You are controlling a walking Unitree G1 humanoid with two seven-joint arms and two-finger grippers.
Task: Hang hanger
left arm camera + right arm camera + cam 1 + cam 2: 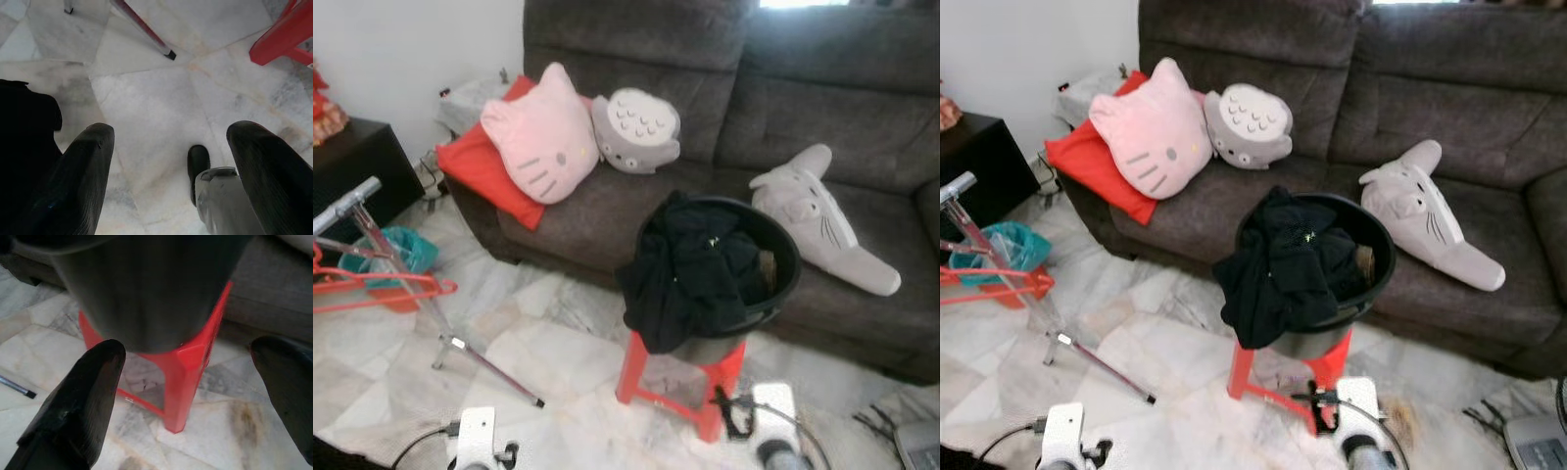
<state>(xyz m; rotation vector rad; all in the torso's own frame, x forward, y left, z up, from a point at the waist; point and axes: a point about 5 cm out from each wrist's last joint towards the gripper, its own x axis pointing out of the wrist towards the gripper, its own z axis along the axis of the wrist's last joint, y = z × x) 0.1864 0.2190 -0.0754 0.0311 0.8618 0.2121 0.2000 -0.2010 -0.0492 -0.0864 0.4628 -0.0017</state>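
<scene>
Red plastic clothes hangers (382, 287) hang at the far left of the scene, bunched on the silver metal drying rack (406, 284), whose slanted legs stand on the pale marbled tile floor (558, 343) — none of them is in either gripper. To the right of the rack, in the middle of the scene, a round black laundry basket (781, 257) sits on a red plastic stool (680, 377), with black clothes (690, 269) heaped in it and spilling over its left rim. Behind the stool runs a dark grey fabric sofa (734, 88) carrying a pink cat-face cushion (540, 132), a red cushion (480, 166) under it, a grey round plush (634, 129) just beside the pink one, and a grey long-eared plush (822, 215) lying to the right. A teal bag (396, 253) lies on the floor behind the rack.

The left gripper (171, 161) points down at bare tile, its two black fingers (80, 181) spread wide and empty. The right gripper (190, 396) is low and near the stool, facing its red leg and the basket's dark wall — its fingers (78, 406) are likewise parted, grasping nothing.
</scene>
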